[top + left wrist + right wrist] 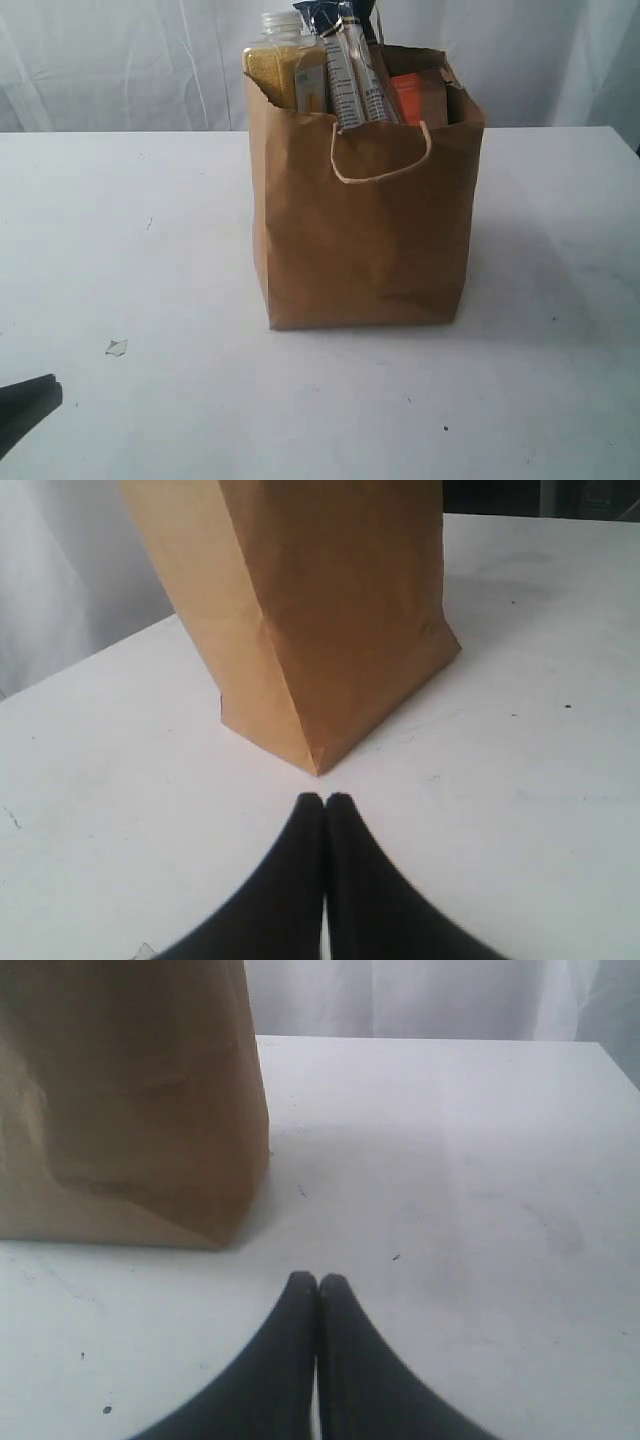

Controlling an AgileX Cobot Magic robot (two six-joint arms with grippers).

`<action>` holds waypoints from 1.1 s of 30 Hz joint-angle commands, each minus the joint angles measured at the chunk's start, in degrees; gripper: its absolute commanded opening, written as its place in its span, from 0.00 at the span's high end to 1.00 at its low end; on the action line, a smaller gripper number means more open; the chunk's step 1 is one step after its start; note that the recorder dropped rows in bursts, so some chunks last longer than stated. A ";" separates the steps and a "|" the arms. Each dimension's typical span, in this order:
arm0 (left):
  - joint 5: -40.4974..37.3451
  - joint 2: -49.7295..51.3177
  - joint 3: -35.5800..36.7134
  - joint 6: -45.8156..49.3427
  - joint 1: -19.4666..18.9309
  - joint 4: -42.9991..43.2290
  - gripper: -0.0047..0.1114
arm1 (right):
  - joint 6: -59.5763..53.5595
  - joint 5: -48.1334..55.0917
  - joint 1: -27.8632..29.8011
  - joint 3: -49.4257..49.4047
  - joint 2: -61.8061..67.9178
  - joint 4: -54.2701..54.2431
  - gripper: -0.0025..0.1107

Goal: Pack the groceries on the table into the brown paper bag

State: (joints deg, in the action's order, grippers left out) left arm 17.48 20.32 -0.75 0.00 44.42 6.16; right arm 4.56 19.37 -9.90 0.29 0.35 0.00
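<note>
The left gripper (325, 802) has its two black fingers pressed together on nothing, over the table (120, 230) and pointing at a bottom corner of the brown paper bag (360, 240); the exterior view catches only a dark tip of it at the lower left edge. The bag stands upright mid-table. Only the exterior view shows its open top, where the yellow-grain bottle (278, 65), the long noodle packet (350, 70) and the orange-labelled pouch (420, 98) poke above the rim. The right gripper (318, 1282), seen only in its wrist view, is likewise pressed together and empty, near the bag's base but apart from it.
</note>
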 commanded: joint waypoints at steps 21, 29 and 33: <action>-21.38 -20.32 0.75 -5.84 0.28 -2.36 0.96 | 0.19 -0.15 0.20 -0.29 -0.35 0.00 0.98; -22.11 -20.32 0.75 -5.84 0.28 -2.36 0.96 | 0.19 -0.15 0.20 -0.29 -0.35 0.00 0.98; -22.87 -20.32 0.75 -5.84 0.28 -2.36 0.96 | 0.19 -0.15 0.20 -0.29 -0.35 0.00 0.98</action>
State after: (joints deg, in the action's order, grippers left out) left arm -4.37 0.31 -0.22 -5.43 44.42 4.13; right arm 4.56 19.37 -9.90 0.29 0.35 0.00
